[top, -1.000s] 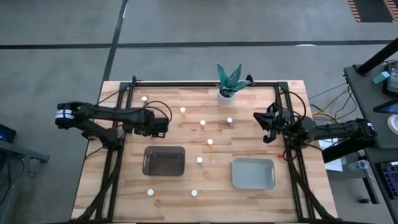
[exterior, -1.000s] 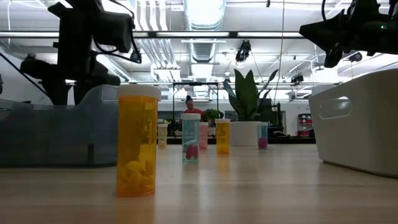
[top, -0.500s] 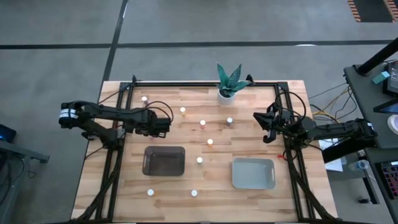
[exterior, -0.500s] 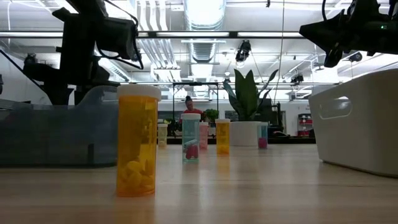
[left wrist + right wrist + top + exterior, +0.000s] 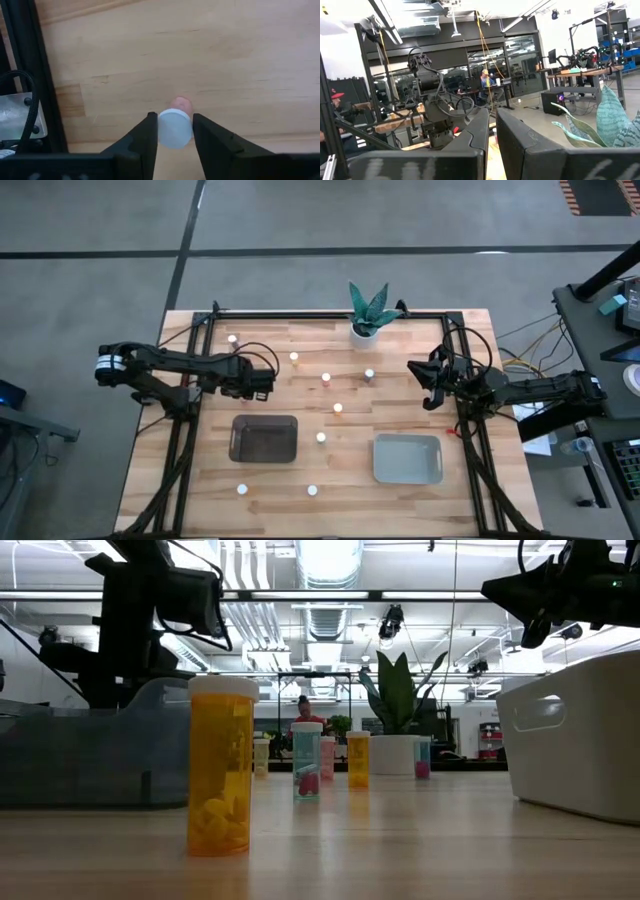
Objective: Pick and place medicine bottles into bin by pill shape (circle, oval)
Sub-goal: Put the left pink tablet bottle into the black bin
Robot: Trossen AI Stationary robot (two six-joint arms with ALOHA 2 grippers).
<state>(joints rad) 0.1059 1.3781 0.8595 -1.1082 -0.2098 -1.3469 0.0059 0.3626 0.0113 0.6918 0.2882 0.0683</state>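
A medicine bottle (image 5: 175,128) with a white cap sits clamped between the fingers of the left gripper (image 5: 174,135), still standing on the wooden table (image 5: 400,405) at its left side, just beyond the dark bin (image 5: 264,439). The right gripper (image 5: 424,383) hovers at the table's right edge, fingers nearly together, beyond the pale bin (image 5: 407,459).

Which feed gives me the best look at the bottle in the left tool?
The left wrist view: the white-capped bottle sits between the left tool fingers. In the high view the tool hides it; the low view doesn't clearly show it.
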